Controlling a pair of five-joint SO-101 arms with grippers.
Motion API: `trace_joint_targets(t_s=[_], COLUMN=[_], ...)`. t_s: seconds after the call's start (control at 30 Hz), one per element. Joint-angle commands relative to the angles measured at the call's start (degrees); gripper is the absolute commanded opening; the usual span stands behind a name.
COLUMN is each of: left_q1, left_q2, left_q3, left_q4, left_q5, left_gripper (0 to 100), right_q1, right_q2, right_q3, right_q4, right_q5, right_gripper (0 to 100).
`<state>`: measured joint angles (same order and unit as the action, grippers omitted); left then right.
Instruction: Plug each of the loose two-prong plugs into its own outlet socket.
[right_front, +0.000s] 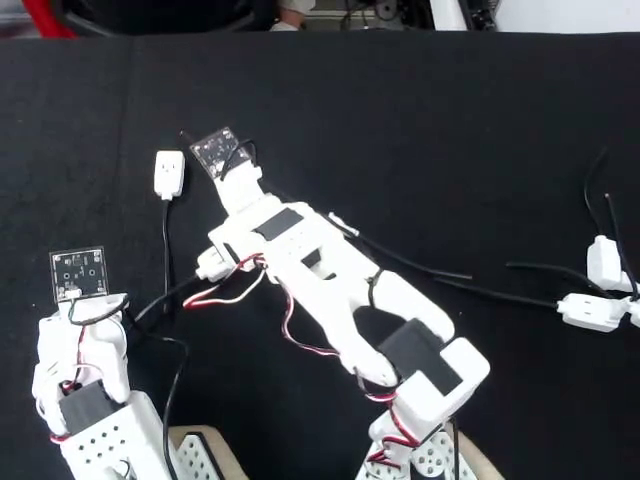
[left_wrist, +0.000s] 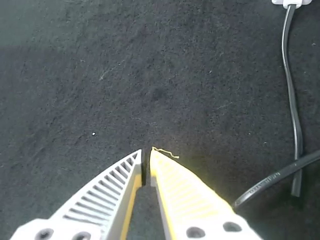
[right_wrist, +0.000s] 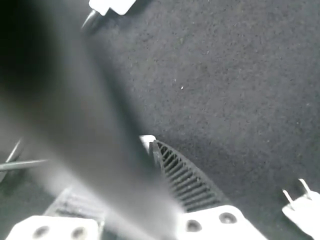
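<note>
table (right_front: 450, 120): black cloth, most parts lie flat on it.
right gripper (right_wrist: 150, 150): reaches out just beside the outlet socket (right_front: 168, 173), probably to work there; grip state shut, dark blur across it.
left gripper (left_wrist: 146, 155): low near the socket's cable (left_wrist: 292, 100), tips pressed together, empty; looks parked.
two-prong plugs (right_front: 592, 311): loose at the right edge, well apart from the socket.
plug (right_wrist: 301, 209): by the right gripper; can't tell whether it is held.

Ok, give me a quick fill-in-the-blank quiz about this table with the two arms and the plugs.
1. The table has a ___ surface.
2. The left arm's fingers are ___, with nothing between them.
3. The loose white plug in the right wrist view shows ___ prongs.
Missing words: black; shut; two.
</note>
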<state>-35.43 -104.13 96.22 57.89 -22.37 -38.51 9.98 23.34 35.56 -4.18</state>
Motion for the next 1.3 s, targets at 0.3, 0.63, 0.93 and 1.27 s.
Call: trace_joint_targets(t_s=[0.3,0.63,0.93,1.27], left_q1=[-0.48,-0.40,-0.48,-0.48], left_q2=[-0.44,-0.44,-0.44,-0.44], left_q3=[1.10,1.10,1.10,1.10], left_q4=[0.18,0.18,0.18,0.18], left_q5=[0.62,0.62,0.62,0.62], left_gripper=[4,4,4,4], right_q1=[-3.52,3.16,16.97,49.58], right_q2=[5.14,-1.63,-11.38,-31.69], right_q3=[-3.74,-3.56,7.96,31.60], right_q4=[2.55,19.52,24.26,16.00], right_q5=[2.20,4.57,15.30,36.75], right_gripper=[1.1,1.1,1.1,1.1])
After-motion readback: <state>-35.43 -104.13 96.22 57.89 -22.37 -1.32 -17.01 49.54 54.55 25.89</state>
